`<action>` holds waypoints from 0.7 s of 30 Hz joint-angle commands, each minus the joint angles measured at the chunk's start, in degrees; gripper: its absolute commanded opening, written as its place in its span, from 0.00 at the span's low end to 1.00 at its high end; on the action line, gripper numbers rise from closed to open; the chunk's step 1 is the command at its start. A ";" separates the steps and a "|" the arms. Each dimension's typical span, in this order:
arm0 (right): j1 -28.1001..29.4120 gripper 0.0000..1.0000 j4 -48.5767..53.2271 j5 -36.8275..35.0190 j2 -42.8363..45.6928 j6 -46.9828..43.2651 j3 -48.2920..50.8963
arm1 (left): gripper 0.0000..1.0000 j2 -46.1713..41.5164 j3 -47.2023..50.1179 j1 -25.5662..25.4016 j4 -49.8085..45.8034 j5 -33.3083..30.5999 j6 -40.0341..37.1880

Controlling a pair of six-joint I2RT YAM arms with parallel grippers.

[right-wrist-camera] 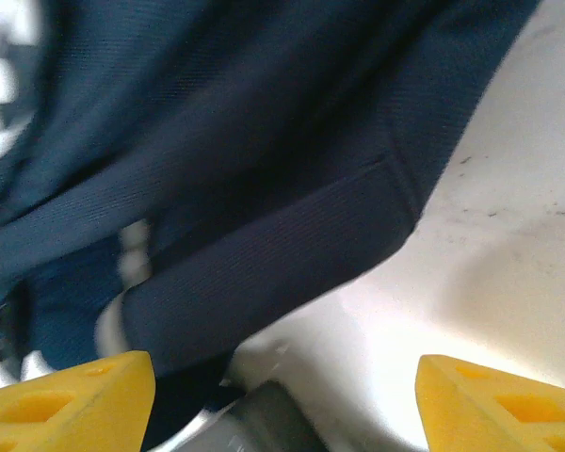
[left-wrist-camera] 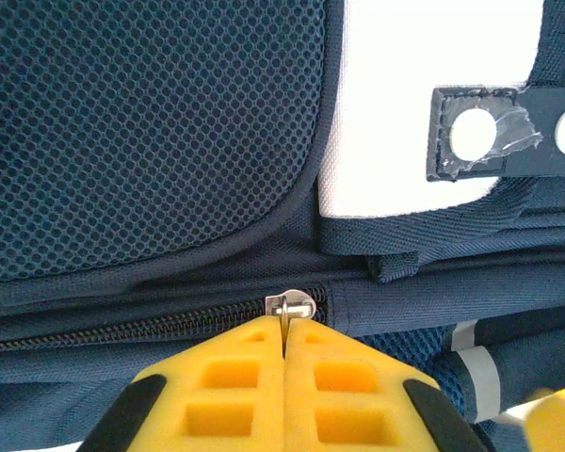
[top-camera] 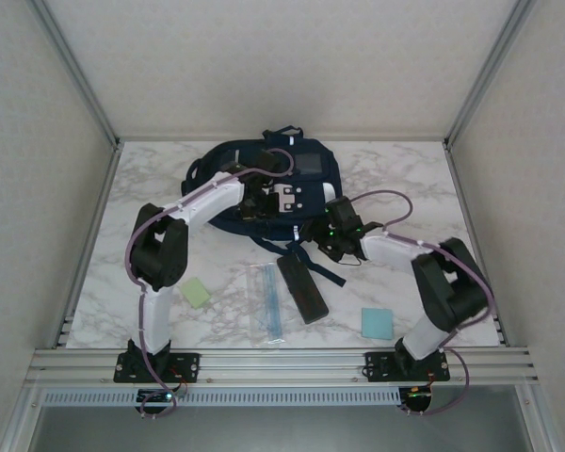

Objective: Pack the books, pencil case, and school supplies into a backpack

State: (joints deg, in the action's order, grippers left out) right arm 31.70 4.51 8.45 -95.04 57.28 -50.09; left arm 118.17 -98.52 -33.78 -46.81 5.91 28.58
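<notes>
The navy backpack [top-camera: 264,179] lies at the middle of the desk's [top-camera: 433,188] far edge, and whether anything is already inside it cannot be told. The black pencil case [top-camera: 301,289] lies unpacked on the bare desk between the backpack and the near edge, roughly midway across. The clear ruler [top-camera: 268,303] lies just beside it on the left. The pale green pad [top-camera: 195,293] sits toward the near left corner and the light blue pad [top-camera: 377,322] toward the near right corner, both well apart from the backpack. The right hand [top-camera: 334,235] hovers at the backpack's near right side above its straps, fingers spread wide and holding nothing. The left hand [left-wrist-camera: 284,344] is over the backpack's front, its fingers pressed together on the small metal zipper pull [left-wrist-camera: 290,306]. The zip beside it looks closed. By my judgement the task is at its opening step: the zip has to be drawn open, and then the case, ruler and both pads must go in.
</notes>
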 commanded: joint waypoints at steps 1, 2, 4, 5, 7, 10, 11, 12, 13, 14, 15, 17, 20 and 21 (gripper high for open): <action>0.47 0.68 -4.76 -4.70 -3.93 5.42 -2.32 | 0.00 -4.00 0.28 1.25 -0.96 0.27 -1.82; 0.40 0.58 -4.62 -6.43 -4.77 5.22 -2.83 | 0.00 -4.00 0.46 1.35 -1.61 -0.20 -2.66; 0.38 0.35 -3.46 -9.97 -5.78 3.15 -4.29 | 0.00 -3.84 0.58 1.50 -3.45 -2.05 -4.74; 0.24 0.20 -2.23 -11.57 -6.07 1.58 -5.14 | 0.00 -3.63 0.63 1.59 -4.59 -3.36 -5.97; -0.22 0.00 0.41 -13.85 -6.52 -1.95 -7.14 | 0.00 -3.10 0.76 1.79 -6.78 -5.86 -8.31; -1.21 0.00 5.05 -17.92 -6.45 -8.11 -10.09 | 0.00 -2.77 1.53 2.30 -8.86 -9.52 -11.25; -1.62 0.00 6.40 -19.47 -6.17 -10.02 -10.82 | 0.00 -2.99 2.11 2.53 -9.06 -10.70 -11.84; -2.10 0.00 7.32 -20.65 -5.91 -11.52 -11.30 | 0.00 -3.07 2.46 2.89 -9.25 -11.52 -12.32; -2.71 0.00 8.05 -22.08 -5.54 -13.24 -11.72 | 0.00 -3.40 2.92 3.33 -9.22 -12.39 -12.77; -3.59 0.00 8.48 -22.66 -5.27 -14.63 -12.00 | 0.00 -3.67 3.45 3.86 -9.08 -13.08 -13.13; -4.64 0.00 8.71 -22.67 -5.01 -16.15 -12.35 | 0.00 -3.96 3.78 4.45 -9.01 -13.84 -13.41; -6.49 0.00 9.28 -22.34 -5.45 -18.30 -13.44 | 0.00 -4.30 4.08 5.65 -9.01 -14.41 -13.84; -9.31 0.00 11.12 -22.85 -8.06 -21.45 -17.44 | 0.00 -5.50 3.98 6.88 -9.33 -14.00 -14.67; -10.24 0.00 12.01 -23.23 -9.36 -22.21 -18.89 | 0.00 -6.10 3.85 6.95 -9.27 -13.89 -14.93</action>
State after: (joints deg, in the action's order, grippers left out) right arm 26.30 12.82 -4.93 -101.84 40.82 -64.49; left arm 116.07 -95.02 -29.71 -51.72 -1.78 15.92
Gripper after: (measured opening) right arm 0.056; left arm 0.051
